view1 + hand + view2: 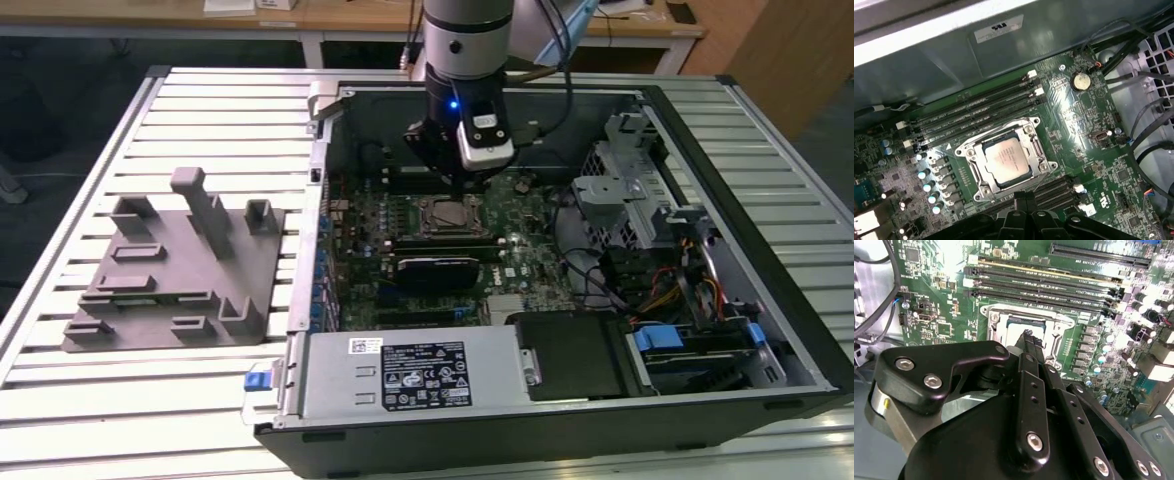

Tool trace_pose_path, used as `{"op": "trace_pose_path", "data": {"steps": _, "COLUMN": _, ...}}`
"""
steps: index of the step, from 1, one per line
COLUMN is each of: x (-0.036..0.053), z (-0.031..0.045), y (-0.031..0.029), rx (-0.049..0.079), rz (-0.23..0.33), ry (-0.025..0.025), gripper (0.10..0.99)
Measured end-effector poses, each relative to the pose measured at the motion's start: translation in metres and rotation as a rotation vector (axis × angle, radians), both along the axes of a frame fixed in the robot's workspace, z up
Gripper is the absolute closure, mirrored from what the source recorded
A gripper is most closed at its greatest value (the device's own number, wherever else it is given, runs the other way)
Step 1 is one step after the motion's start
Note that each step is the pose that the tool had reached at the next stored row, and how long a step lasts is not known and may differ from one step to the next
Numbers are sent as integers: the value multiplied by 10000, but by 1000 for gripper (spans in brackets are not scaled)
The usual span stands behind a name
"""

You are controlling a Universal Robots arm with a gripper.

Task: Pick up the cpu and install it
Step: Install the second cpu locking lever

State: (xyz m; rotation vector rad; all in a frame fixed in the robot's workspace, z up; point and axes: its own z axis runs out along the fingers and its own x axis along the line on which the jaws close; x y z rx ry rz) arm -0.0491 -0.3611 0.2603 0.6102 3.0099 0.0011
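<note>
- The small flat square cpu with its pale silver-grey metal top lay inside the metal-framed socket on the green motherboard, as the first wrist view showed it; whether it was fully seated I could not tell.
- The black gripper hung just above that socket in the second wrist view, its tips drawn close together over the chip. It looked to have hold of nothing, though its tips partly hid the chip's edge.
- In the exterior view the arm stood straight down into the open black computer case, which rested on the slatted metal worktop. A grey moulded fixture sat well apart on the exterior view's left.
- Black memory slots ran just beside the socket, and small capacitors stood close along another side.
- What I would have worried about: if the chip sat slightly askew, any downward press from the gripper could bend the socket's contacts.
- A sideways drift of the arm could knock the socket frame or clip those capacitors, since everything was crowded there.
- The loose cables near the case wall might snag on the wrist.
</note>
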Motion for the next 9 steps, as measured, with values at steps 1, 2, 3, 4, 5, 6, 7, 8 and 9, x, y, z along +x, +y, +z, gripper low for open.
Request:
{"op": "trace_pose_path", "data": {"steps": 1, "x": 0, "z": 0, "y": -11, "rx": 1, "rz": 0, "ry": -1, "gripper": 980}}
{"op": "trace_pose_path", "data": {"steps": 2, "x": 0, "z": -1, "y": -23, "rx": 1, "rz": 0, "ry": -1, "gripper": 980}}
{"op": "trace_pose_path", "data": {"steps": 3, "x": 0, "z": -1, "y": -36, "rx": 1, "rz": 0, "ry": 0, "gripper": 980}}
{"op": "trace_pose_path", "data": {"steps": 4, "x": -1, "z": -3, "y": -50, "rx": 2, "rz": 0, "ry": -1, "gripper": 980}}
{"op": "trace_pose_path", "data": {"steps": 5, "x": -2, "z": -5, "y": -64, "rx": 2, "rz": 0, "ry": -1, "gripper": 980}}
{"op": "trace_pose_path", "data": {"steps": 6, "x": -2, "z": -7, "y": -76, "rx": 3, "rz": 0, "ry": -1, "gripper": 980}}
{"op": "trace_pose_path", "data": {"steps": 7, "x": -3, "z": -9, "y": -88, "rx": 1, "rz": 0, "ry": 0, "gripper": 980}}
{"op": "trace_pose_path", "data": {"steps": 8, "x": -4, "z": -12, "y": -98, "rx": 1, "rz": 0, "ry": 0, "gripper": 980}}
{"op": "trace_pose_path", "data": {"steps": 9, "x": -4, "z": -15, "y": -105, "rx": 2, "rz": 0, "ry": -1, "gripper": 980}}
